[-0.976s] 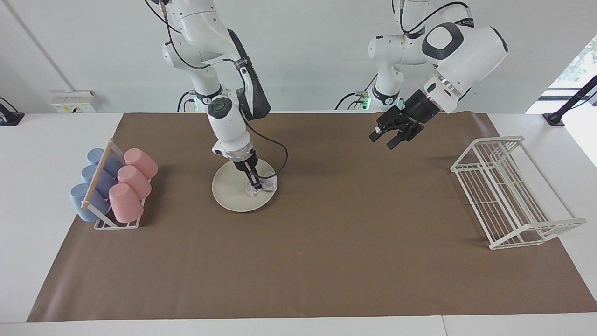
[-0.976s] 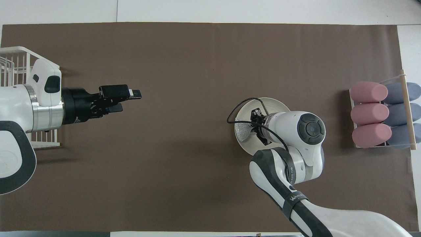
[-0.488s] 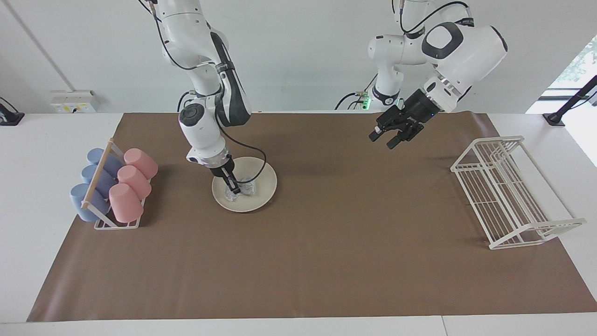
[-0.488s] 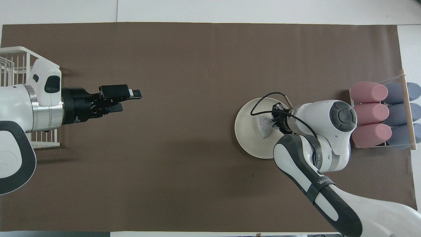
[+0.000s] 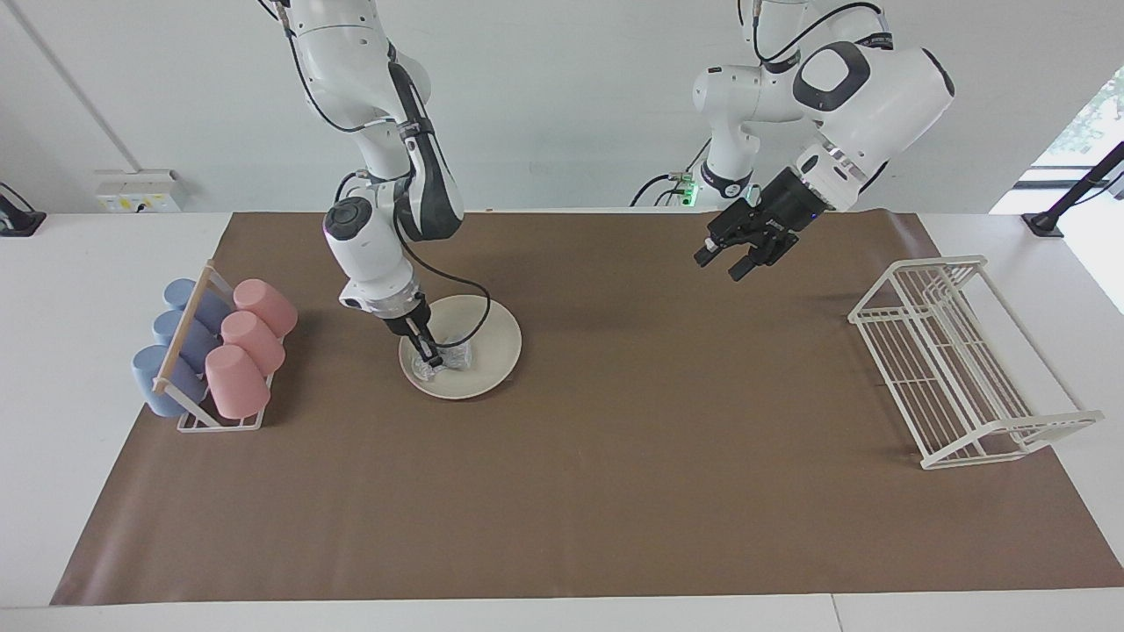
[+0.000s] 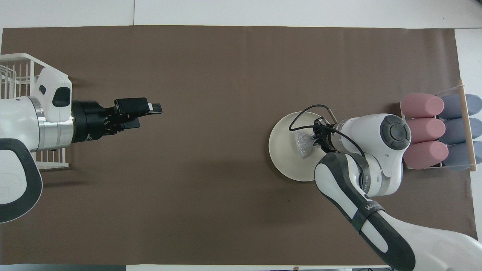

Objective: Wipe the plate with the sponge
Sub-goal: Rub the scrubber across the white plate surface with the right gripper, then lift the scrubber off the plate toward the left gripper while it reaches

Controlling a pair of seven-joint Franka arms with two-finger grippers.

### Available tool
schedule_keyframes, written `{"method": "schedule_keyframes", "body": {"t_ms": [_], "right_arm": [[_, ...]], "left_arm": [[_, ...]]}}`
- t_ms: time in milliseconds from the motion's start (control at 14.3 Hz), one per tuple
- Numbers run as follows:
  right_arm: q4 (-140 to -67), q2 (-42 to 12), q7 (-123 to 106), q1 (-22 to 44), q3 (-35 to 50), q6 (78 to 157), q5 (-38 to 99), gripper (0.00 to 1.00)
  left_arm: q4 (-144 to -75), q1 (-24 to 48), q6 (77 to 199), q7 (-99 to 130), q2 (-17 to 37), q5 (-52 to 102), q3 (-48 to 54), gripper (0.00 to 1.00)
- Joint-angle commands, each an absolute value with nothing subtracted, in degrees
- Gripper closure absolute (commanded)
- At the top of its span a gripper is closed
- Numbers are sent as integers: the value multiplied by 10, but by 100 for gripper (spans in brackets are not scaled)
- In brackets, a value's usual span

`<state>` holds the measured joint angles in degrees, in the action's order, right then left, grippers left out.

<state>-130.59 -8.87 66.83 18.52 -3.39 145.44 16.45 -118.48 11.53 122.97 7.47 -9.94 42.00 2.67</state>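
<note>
Right gripper [image 5: 432, 356] is down on the plate [image 5: 492, 347], jaws clamped on the sponge [image 5: 446, 361], which presses on the plate's surface toward the cup rack [image 5: 215, 355]. Plate lies on the brown mat [image 5: 615, 491] at the right arm's end of the bench. Left gripper [image 5: 724, 259] waits over bare mat, jaws open, holding nothing.

Lighting is bright and even in both views. Daylight enters at a window [image 5: 1093, 114] toward the left arm's end and slightly overexposes that corner. Shadows on the brown mat [image 5: 615, 456] are soft and diffuse, lying under both arms and beside the rack [image 5: 957, 360]. Focus is sharp throughout, with no motion blur. The plate [image 6: 286, 150] shows no glare.
</note>
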Motion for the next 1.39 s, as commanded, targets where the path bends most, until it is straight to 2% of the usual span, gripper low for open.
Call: {"method": "schedule_keyframes", "body": {"t_ms": [0, 418, 767, 906, 1115, 1324], "right_arm": [[-1317, -99, 763, 238, -29, 1459, 158, 100], [-1300, -88, 838, 282, -26, 1442, 160, 100], [-1187, -35, 895, 286, -26, 1246, 155, 100], [-1155, -14, 951, 313, -25, 1207, 149, 100], [-1119, -1, 975, 316, -24, 1159, 117, 100], [-1114, 7, 976, 321, -24, 1147, 108, 100]], "left_arm": [[-1186, 111, 1223, 86, -106, 407, 29, 0], [-1197, 111, 1223, 86, -112, 406, 29, 0], [-1199, 111, 1192, 86, -112, 384, 29, 0], [-1202, 110, 1169, 81, -116, 384, 29, 0], [-1215, 113, 1155, 55, -120, 393, 29, 0], [-1242, 112, 1154, 13, -124, 491, 29, 0]]}}
